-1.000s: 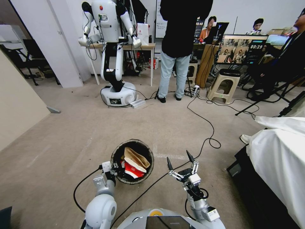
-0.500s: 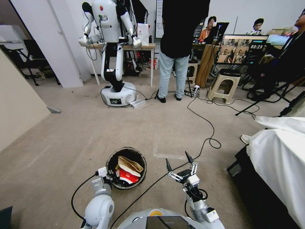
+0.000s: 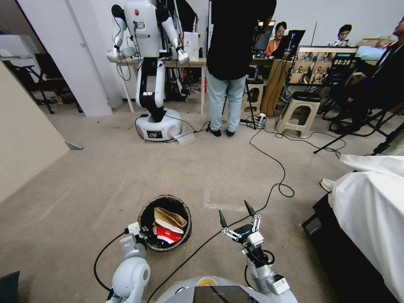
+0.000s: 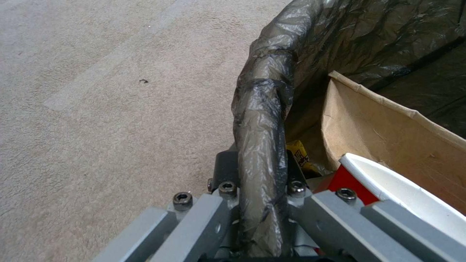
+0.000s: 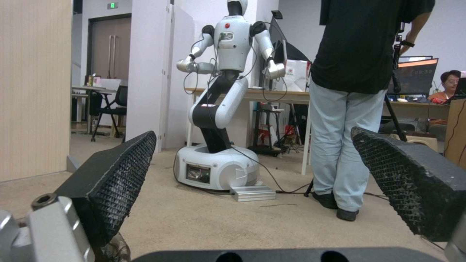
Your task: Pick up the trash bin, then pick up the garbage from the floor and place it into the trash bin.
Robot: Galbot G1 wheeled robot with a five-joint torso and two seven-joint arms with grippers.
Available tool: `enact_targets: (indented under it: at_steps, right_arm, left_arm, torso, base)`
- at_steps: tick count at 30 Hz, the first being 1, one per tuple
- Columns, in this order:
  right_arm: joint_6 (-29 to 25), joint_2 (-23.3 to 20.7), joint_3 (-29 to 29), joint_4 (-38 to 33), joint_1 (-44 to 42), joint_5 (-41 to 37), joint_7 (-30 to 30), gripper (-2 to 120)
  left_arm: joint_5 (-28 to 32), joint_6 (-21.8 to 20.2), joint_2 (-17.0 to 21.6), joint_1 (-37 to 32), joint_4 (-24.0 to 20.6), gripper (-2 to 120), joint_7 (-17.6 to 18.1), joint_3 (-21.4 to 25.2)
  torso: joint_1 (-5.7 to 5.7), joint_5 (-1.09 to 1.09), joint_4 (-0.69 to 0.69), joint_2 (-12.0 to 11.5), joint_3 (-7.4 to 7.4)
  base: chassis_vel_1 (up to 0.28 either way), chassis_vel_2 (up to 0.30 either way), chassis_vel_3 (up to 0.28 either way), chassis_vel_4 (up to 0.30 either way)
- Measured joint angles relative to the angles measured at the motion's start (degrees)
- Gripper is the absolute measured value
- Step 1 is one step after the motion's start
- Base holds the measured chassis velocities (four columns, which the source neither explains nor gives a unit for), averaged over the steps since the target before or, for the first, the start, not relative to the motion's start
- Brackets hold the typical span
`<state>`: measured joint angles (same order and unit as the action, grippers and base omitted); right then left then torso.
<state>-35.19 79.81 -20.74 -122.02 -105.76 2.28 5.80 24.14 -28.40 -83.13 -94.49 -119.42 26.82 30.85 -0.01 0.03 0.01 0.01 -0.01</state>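
The trash bin [image 3: 147, 210], round and lined with a dark bag, sits low in front of my base in the head view. Inside it lie a tan paper bag [image 3: 170, 218] and a red-and-white packet [image 3: 166, 234]. My left gripper [image 3: 140, 234] is shut on the bin's left rim; the left wrist view shows the bag-wrapped rim [image 4: 262, 138] clamped in the left gripper [image 4: 260, 173], with the tan bag [image 4: 388, 134], the packet [image 4: 388, 185] and a yellow wrapper [image 4: 298, 154] beside it. My right gripper [image 3: 234, 211] hovers open and empty to the right of the bin, its pads [image 5: 121, 174] wide apart.
Another white robot [image 3: 153, 63] stands ahead, with a person [image 3: 229, 63] next to it. A black cable [image 3: 269, 168] snakes across the carpet. A stool [image 3: 296, 111] is at the far right, a white-draped table [image 3: 370, 210] at the near right, and a beige panel [image 3: 25, 139] on the left.
My left gripper has drawn the bin back toward my base and slightly left, still holding its rim. The right gripper has barely moved. The standing person has shifted a little left.
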Motion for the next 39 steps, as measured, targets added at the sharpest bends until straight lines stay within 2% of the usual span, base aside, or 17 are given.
enact_targets:
  at_steps: [4,6,7,9,11,13,16,18,20,24,39]
  right_arm:
    - [-0.1,0.0,0.1,0.1,0.0,0.0,0.2,100]
    - [-0.1,0.1,0.1,0.2,0.1,0.0,0.4,100]
    - [-0.2,0.1,0.1,0.3,0.1,0.0,0.5,100]
    - [-0.2,0.1,0.1,0.3,0.1,-0.1,0.5,100]
    - [-0.3,0.1,0.1,0.4,0.1,-0.1,0.8,100]
    - [-0.4,0.1,0.1,0.5,0.1,-0.1,0.9,100]
    - [-0.7,0.1,0.1,0.6,-0.1,-0.1,1.5,100]
    - [-0.7,0.1,0.1,0.6,-0.1,-0.1,1.6,100]
    - [-0.8,0.1,0.1,0.7,0.0,-0.1,2.0,100]
    - [-0.9,0.1,0.0,0.8,0.0,-0.1,2.4,100]
    - [-1.5,0.2,0.0,1.6,0.1,-0.1,3.7,100]
  left_arm:
    - [0.0,-0.3,0.0,0.3,-0.2,1,-0.2,-0.3]
    - [0.0,-0.4,0.0,0.4,-0.3,6,-0.3,-0.4]
    - [0.1,-0.7,0.0,0.5,-0.3,13,-0.4,-0.5]
    - [0.2,-0.9,0.0,0.5,-0.1,15,-0.6,-0.6]
    - [0.7,-1.3,-0.2,0.4,0.1,27,-0.9,-0.9]
    - [0.7,-1.3,-0.2,0.4,0.1,30,-0.9,-0.9]
    - [0.3,-0.9,-0.2,0.3,-0.5,47,-1.1,-1.0]
    - [0.3,-0.9,-0.2,0.3,-0.5,49,-1.2,-1.0]
    - [0.0,-0.6,-0.3,0.3,-0.7,62,-1.3,-1.1]
    - [-0.2,-0.3,-0.3,0.3,-0.8,65,-1.4,-1.1]
    - [-0.9,-0.2,-0.4,0.9,-1.7,66,-1.4,-1.4]
  torso:
    - [0.0,-0.02,0.0,0.0,0.0]
    - [0.0,-0.04,0.0,0.0,0.01]
    - [0.01,-0.1,-0.01,0.0,0.02]
    - [0.01,-0.15,-0.03,0.0,0.02]
    - [0.02,-0.22,-0.06,0.0,0.04]
    - [0.02,-0.16,-0.07,0.0,0.04]
    - [0.02,-0.08,-0.04,0.0,0.03]
    - [0.02,-0.07,-0.04,0.0,0.03]
    - [0.01,-0.05,-0.03,0.0,0.02]
    - [0.02,-0.03,-0.02,0.0,0.02]
    - [0.01,-0.03,-0.01,0.0,0.01]
  base:
    - [0.0,0.0,0.0,0.0]
    - [0.0,0.0,0.0,0.0]
    - [0.0,0.0,0.0,0.0]
    - [0.0,0.0,0.0,0.0]
    - [0.0,0.0,0.0,0.0]
    - [0.0,0.0,0.0,0.0]
    - [0.0,0.0,0.0,0.0]
    - [0.0,0.0,0.0,0.0]
    - [0.0,0.0,0.0,0.0]
    - [0.0,0.0,0.0,0.0]
    - [0.0,0.0,0.0,0.0]
